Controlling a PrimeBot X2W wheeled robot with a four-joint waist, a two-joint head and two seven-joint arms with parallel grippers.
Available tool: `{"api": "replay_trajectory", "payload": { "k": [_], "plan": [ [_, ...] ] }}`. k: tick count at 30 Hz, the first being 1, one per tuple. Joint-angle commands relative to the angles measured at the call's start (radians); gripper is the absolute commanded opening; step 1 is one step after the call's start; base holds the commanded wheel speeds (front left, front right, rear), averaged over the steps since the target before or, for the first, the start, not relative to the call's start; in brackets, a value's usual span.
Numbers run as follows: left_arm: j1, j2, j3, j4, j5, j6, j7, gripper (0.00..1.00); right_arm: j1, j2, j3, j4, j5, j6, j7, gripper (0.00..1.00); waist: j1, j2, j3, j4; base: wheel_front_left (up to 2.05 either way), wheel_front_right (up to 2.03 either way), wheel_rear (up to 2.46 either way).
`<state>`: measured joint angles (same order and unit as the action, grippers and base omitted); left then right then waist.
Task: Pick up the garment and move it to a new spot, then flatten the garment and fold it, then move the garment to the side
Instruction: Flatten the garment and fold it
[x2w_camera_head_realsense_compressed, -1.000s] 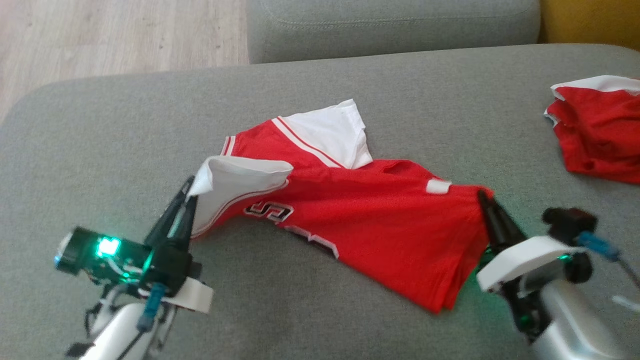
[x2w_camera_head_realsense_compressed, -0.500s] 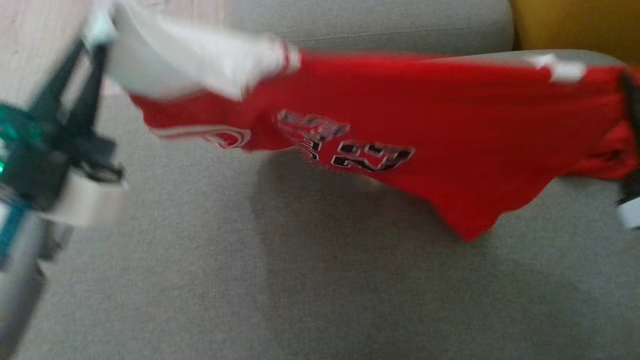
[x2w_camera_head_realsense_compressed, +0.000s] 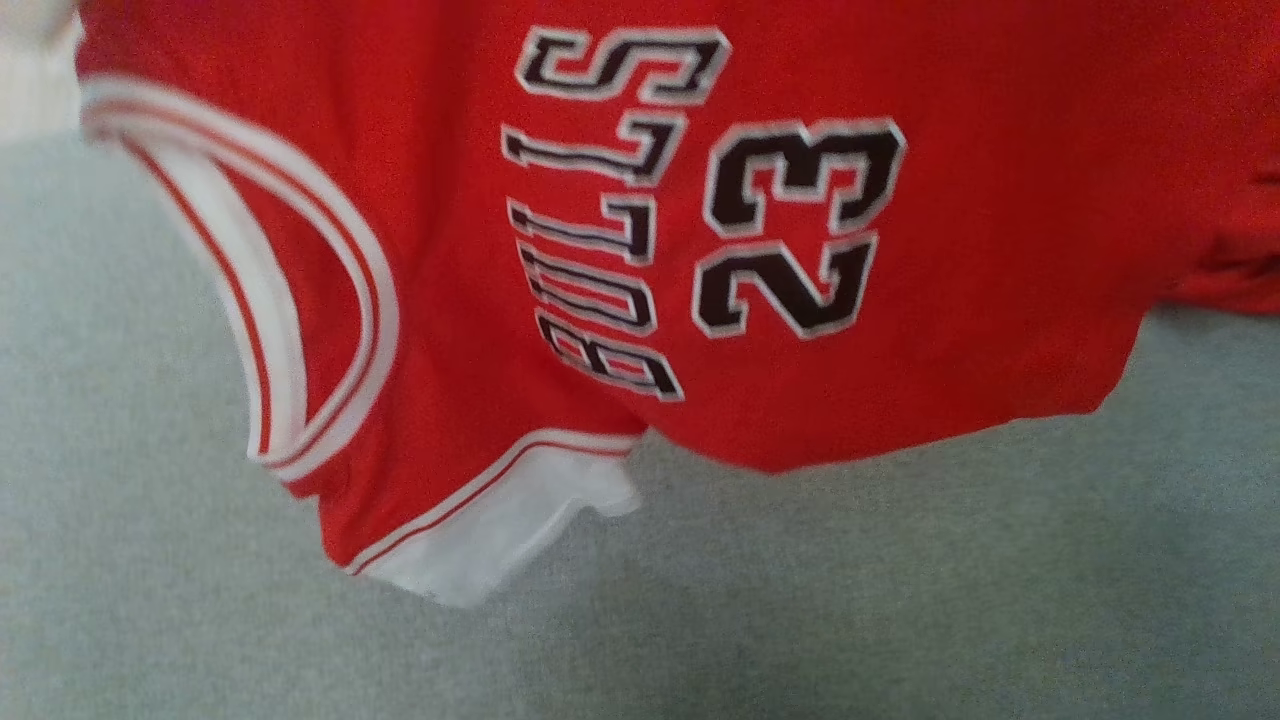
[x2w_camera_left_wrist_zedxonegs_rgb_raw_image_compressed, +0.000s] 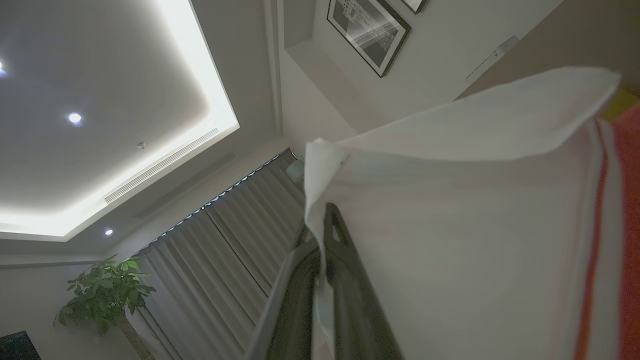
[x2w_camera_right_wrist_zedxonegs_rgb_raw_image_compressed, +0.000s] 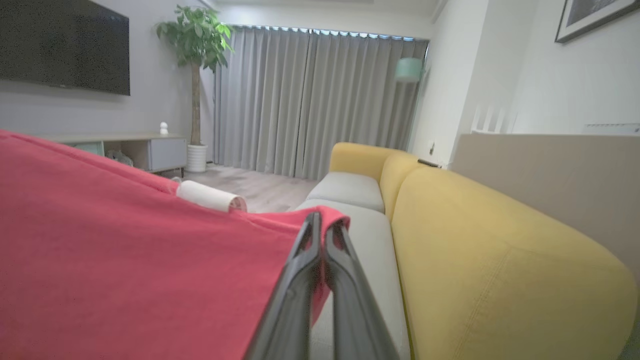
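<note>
Left gripper (x2w_camera_left_wrist_zedxonegs_rgb_raw_image_compressed: 320, 235): closed on the jersey's white sleeve (x2w_camera_left_wrist_zedxonegs_rgb_raw_image_compressed: 450, 225). The sleeve edge runs between the two dark fingers and folds over past their tips.
Right gripper (x2w_camera_right_wrist_zedxonegs_rgb_raw_image_compressed: 326, 222): closed on a red corner of the same jersey, with a small tuck of cloth showing beyond the fingertips.
Garment: soft red jersey (x2w_camera_head_realsense_compressed: 450, 200) with white sleeves, striped white-and-red trim and black lettering. It hangs in the air, spread from left to right between the two grips, with its print turned sideways in the head view.
Position: above the grey fabric sofa seat (x2w_camera_head_realsense_compressed: 900, 600). The lower sleeve and one red corner droop towards the near side, and whether they brush the seat cannot be told.
Handling: judged light, limp and without stiffness. It sags wherever it is unsupported, and the smooth cloth may creep out of a narrow pinch. It is not fragile.
Where to hold: the seamed edges, namely sleeve hem, trim and bottom corners, where the cloth is doubled and thicker. Two holds set wide apart along one edge, as here, suit spreading it flat.
Left arm pose: fingers point slightly upward, since the left wrist view looks at the ceiling (x2w_camera_left_wrist_zedxonegs_rgb_raw_image_compressed: 100, 75) and the tops of the curtains (x2w_camera_left_wrist_zedxonegs_rgb_raw_image_compressed: 235, 260).
Right arm pose: fingers lie roughly level, aimed along the sofa with the yellow sofa back (x2w_camera_right_wrist_zedxonegs_rgb_raw_image_compressed: 500, 260) on the right.
Step in hand: judged to be the carry to a new spot. Flattening and folding are not yet begun.
</note>
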<state>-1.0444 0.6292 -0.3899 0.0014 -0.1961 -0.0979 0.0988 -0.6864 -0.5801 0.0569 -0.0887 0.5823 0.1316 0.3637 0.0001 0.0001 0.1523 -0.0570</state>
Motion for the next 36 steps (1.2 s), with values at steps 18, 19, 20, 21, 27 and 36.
{"api": "replay_trajectory", "payload": {
  "k": [18, 19, 20, 21, 27, 36],
  "plan": [
    [-0.526, -0.147, -0.126, 0.623, 0.128, 0.013, -0.34, 0.0, -0.641, -0.044, 0.347, 0.639, -0.108, -0.001, -0.372, 0.0, -0.0001, -0.0001, 0.317, 0.139, 0.0, 0.0, 0.0],
    [-0.513, -0.148, -0.13, 0.633, 0.121, 0.008, -0.346, 0.0, -0.637, -0.045, 0.361, 0.656, -0.102, -0.001, -0.38, 0.0, -0.0001, -0.0001, 0.317, 0.141, 0.0, 0.0, 0.0],
    [-0.501, -0.146, -0.133, 0.642, 0.112, 0.002, -0.351, 0.0, -0.632, -0.046, 0.376, 0.671, -0.095, -0.001, -0.389, 0.0, -0.0001, -0.0001, 0.319, 0.143, 0.0, 0.0, 0.0],
    [-0.483, -0.143, -0.138, 0.646, 0.105, -0.003, -0.354, 0.0, -0.624, -0.049, 0.39, 0.686, -0.089, -0.001, -0.399, 0.0, -0.0001, -0.0001, 0.319, 0.145, 0.0, 0.0, 0.0],
    [-0.287, -0.127, -0.165, 0.572, 0.066, -0.015, -0.36, 0.0, -0.527, -0.071, 0.457, 0.74, -0.031, -0.001, -0.452, 0.0, -0.0001, -0.0001, 0.306, 0.159, 0.0, 0.0, 0.0],
    [0.191, -0.077, -0.178, 0.34, -0.013, 0.009, -0.36, 0.0, -0.213, -0.113, 0.507, 0.705, 0.126, -0.001, -0.536, 0.0, -0.0001, -0.0001, 0.199, 0.146, 0.0, 0.0, 0.0]
  ]
}}
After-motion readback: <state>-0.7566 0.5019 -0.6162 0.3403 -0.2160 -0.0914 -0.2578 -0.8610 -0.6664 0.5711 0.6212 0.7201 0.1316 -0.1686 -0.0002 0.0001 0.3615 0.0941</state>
